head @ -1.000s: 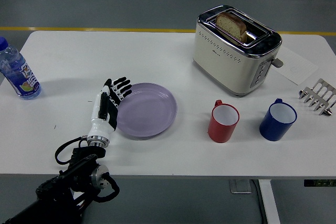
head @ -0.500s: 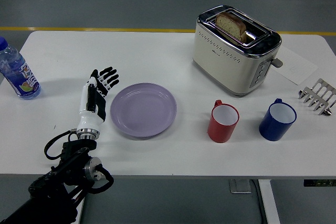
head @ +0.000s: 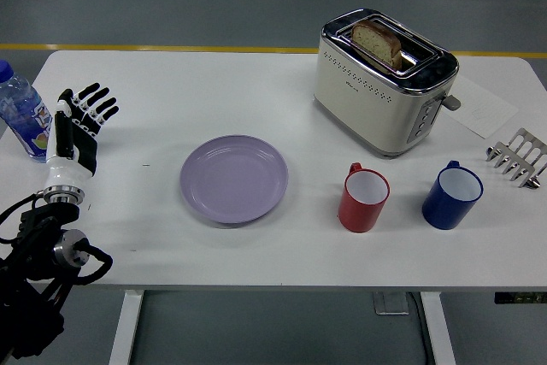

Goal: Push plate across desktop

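Observation:
A lavender plate (head: 233, 179) lies flat on the white table (head: 256, 91), left of centre. My left hand (head: 77, 126) is at the table's left side, well apart from the plate, its fingers spread and holding nothing. It sits just right of a water bottle (head: 22, 115). The right arm is out of view.
A cream toaster (head: 380, 83) with a slice of bread in it stands at the back right. A red mug (head: 363, 198) and a blue mug (head: 450, 196) stand right of the plate. A metal toast rack (head: 517, 157) and a paper sheet (head: 483, 108) lie at the far right.
My left hand has drawn away from the plate's left rim and moved left toward the bottle. The plate has stayed where it was.

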{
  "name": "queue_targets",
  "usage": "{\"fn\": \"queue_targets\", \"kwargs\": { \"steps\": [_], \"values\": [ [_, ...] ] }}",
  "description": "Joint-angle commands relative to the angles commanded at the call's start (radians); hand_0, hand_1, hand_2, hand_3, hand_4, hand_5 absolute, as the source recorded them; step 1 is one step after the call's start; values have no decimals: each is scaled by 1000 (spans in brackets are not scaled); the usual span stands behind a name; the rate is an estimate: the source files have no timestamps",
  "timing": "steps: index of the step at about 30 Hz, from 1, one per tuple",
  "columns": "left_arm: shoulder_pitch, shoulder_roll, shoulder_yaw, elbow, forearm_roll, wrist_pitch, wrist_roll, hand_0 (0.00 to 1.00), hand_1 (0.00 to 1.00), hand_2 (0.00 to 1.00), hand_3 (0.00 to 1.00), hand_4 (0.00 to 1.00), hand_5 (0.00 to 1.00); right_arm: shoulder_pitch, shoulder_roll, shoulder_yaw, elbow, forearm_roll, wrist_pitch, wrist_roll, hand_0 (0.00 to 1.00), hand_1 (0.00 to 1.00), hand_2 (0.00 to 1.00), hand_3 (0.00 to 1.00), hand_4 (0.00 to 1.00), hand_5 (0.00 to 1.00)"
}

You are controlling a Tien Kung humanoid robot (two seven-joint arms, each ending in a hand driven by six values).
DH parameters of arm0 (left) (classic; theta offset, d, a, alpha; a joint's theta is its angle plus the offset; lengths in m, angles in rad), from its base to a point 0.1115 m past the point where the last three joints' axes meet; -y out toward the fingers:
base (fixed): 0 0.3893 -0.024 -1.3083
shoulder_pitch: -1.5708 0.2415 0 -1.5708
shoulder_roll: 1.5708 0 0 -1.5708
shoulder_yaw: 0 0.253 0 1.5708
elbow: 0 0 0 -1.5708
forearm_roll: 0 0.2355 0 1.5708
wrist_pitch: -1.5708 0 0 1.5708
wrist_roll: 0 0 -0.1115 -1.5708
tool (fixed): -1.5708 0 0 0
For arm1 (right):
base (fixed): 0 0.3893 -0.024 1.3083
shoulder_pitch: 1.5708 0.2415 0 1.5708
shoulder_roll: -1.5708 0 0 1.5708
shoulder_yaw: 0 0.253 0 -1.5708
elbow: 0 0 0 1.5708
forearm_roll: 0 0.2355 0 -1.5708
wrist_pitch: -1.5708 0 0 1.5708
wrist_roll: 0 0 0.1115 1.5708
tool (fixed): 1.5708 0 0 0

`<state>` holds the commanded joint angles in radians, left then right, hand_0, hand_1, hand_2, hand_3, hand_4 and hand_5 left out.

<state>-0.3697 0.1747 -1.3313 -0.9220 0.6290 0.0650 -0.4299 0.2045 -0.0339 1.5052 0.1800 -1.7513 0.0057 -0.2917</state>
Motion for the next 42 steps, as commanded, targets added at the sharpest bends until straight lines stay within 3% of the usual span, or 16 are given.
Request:
{"fn": "queue_targets", "kwargs": {
  "steps": [4,12,20,42],
  "values": [
    [31,51,-80,-15,-37,-78,86,626,645,636,605,459,998,-1,0,0,0,5,-1,0,636,612,643,582,370,156],
    [81,101,-180,-20,-93,-149,160,621,645,635,608,463,998,-7,1,0,0,6,-1,-2,636,612,643,582,370,156],
    [115,134,-227,-7,-96,-171,185,607,646,633,614,469,998,-13,2,3,0,0,-2,-3,636,613,643,581,369,156],
    [151,162,-287,13,-110,-178,189,610,647,631,622,491,998,-17,1,1,0,0,-2,-4,635,613,643,581,368,154]
  ]
}}
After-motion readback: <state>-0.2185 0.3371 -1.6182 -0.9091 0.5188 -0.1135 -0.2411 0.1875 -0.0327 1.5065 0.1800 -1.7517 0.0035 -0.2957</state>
